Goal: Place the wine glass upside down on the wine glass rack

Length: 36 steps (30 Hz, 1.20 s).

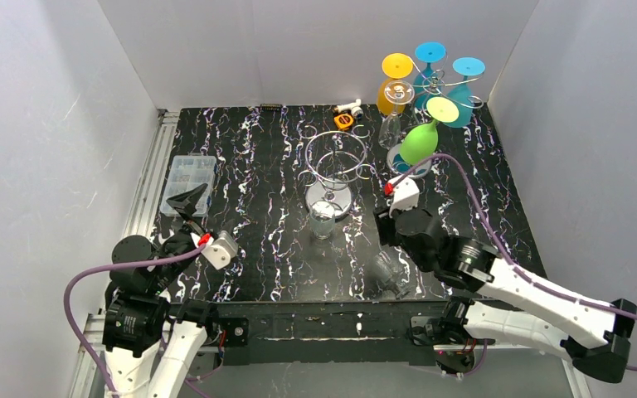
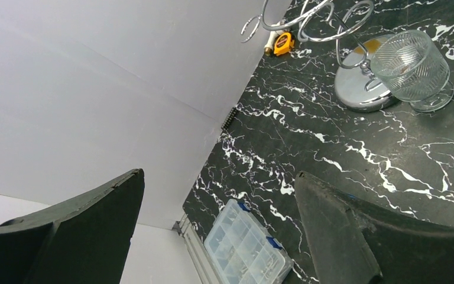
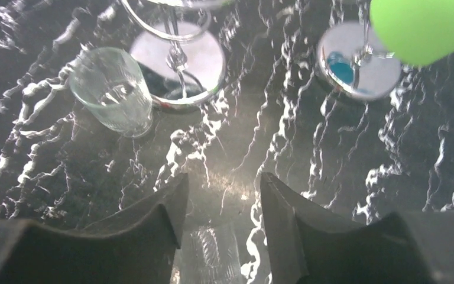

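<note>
Where the marbled table (image 1: 257, 166) nears its front edge, a clear wine glass (image 1: 390, 275) lies on its side under the right gripper (image 3: 221, 177). That gripper's jaws are apart with nothing between the tips, and the glass shows low between the finger bases. A second glass (image 1: 323, 220) stands upright just beside the chrome base of the wire rack (image 1: 332, 166) at mid-table. Bare table runs left from there to the parts box (image 1: 189, 178). The far rack (image 1: 441, 83), hung with coloured glasses, crowds the back-right corner by the walls. The left gripper (image 2: 219, 173) is front-left with its jaws wide apart, well apart from both glasses.
</note>
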Each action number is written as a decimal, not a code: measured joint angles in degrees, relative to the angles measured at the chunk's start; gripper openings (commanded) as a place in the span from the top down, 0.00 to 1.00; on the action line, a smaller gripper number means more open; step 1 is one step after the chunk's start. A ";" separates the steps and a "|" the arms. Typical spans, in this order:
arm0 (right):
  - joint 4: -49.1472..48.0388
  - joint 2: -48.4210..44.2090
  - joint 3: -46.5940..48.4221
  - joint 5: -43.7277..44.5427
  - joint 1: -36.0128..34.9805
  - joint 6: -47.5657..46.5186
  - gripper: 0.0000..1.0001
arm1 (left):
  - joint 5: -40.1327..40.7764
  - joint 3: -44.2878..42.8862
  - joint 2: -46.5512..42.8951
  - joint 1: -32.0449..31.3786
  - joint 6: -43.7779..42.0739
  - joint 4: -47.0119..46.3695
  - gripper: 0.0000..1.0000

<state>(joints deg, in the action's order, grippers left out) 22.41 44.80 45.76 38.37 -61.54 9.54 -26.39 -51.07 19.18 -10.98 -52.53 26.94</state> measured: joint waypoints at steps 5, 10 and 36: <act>6.91 7.87 -0.33 -0.11 0.09 9.73 0.13 | 0.04 0.76 0.00 0.00 0.09 0.59 0.02; 17.33 11.93 -0.33 -2.54 0.17 19.26 0.08 | -0.04 0.76 0.00 0.00 0.37 0.87 0.02; 17.03 25.94 -4.94 -17.55 3.41 25.55 0.18 | -1.51 -1.84 0.94 0.00 5.70 5.73 0.02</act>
<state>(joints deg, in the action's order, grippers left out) 39.44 70.74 40.82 20.82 -58.13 35.09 -27.90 -52.90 20.12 -10.98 -46.83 32.67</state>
